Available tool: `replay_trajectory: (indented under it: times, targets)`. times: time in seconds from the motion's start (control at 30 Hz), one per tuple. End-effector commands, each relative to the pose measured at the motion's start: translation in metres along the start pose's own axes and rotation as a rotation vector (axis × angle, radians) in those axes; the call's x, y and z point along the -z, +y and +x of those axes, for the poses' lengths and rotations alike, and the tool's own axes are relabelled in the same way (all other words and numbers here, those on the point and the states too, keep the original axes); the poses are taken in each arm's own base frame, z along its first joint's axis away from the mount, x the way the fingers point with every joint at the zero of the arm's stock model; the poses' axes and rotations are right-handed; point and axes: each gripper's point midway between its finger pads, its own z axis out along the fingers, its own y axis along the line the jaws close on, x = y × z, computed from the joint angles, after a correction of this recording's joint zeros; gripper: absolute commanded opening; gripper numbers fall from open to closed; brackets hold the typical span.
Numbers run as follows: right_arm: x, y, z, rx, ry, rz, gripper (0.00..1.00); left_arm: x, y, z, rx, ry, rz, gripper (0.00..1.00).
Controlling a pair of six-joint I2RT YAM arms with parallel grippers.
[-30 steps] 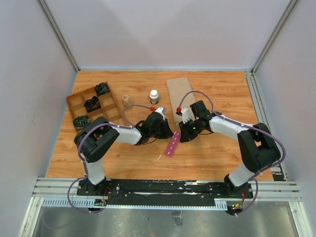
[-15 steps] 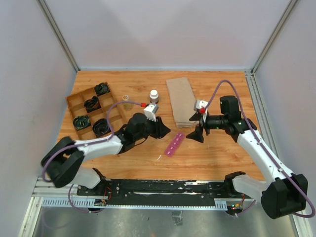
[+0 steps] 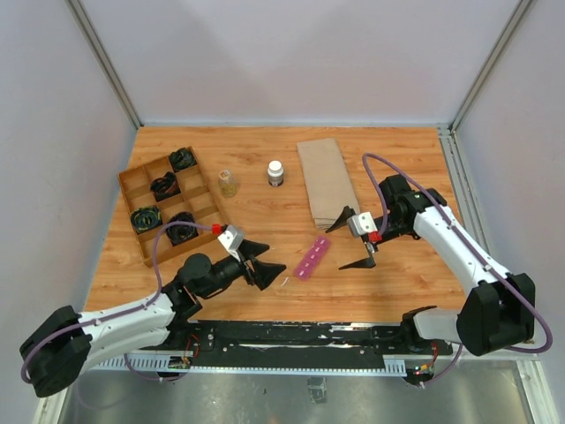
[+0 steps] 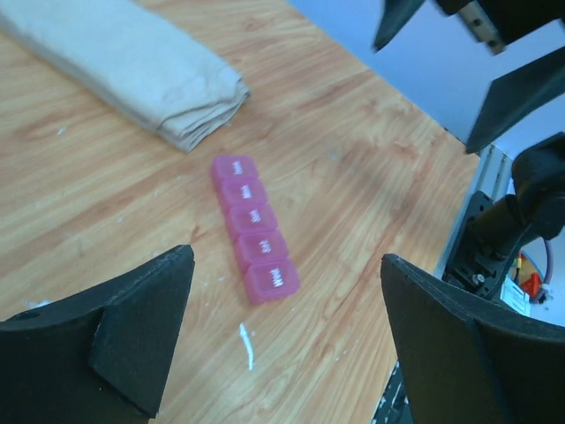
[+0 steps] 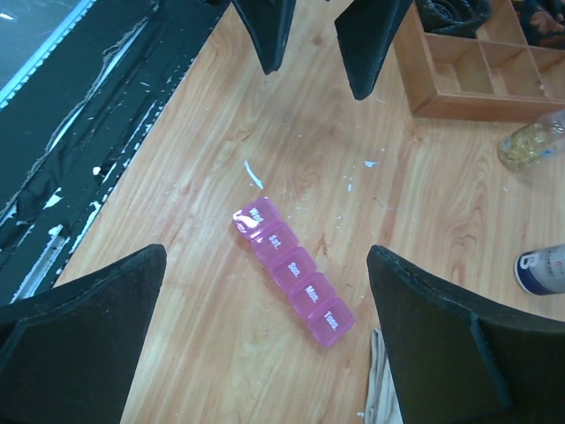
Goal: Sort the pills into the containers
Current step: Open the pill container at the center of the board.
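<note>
Both arms have drawn back from your pink pill organizer point(image 3: 312, 258), left gripper point(image 3: 272, 256) and right gripper point(image 3: 335, 249) gaping empty; lids point(image 4: 254, 216) shut, sorting unconfirmed

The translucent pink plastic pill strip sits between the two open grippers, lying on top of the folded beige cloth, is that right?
Not quite. The translucent pink plastic pill strip does sit between the open left gripper and right gripper, but it lies on the bare wooden table, apart from the folded beige cloth. The left wrist view shows the gap.
</note>
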Motion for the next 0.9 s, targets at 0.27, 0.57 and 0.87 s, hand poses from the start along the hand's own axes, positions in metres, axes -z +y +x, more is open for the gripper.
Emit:
replay_trajectory:
  times: [0.27, 0.57, 0.87]
  targets:
    - [0.002, 0.017, 0.013, -0.030, 0.077, 0.006, 0.99, -0.045, -0.015, 0.005, -0.466, -0.019, -0.206, 0.92]
    - [0.004, 0.013, 0.014, -0.071, 0.096, 0.015, 0.99, -0.080, -0.017, 0.050, -0.470, 0.017, -0.143, 0.96]
    - [0.007, 0.010, 0.012, -0.083, 0.107, 0.026, 0.99, -0.101, -0.003, 0.079, -0.474, 0.111, -0.214, 0.95]
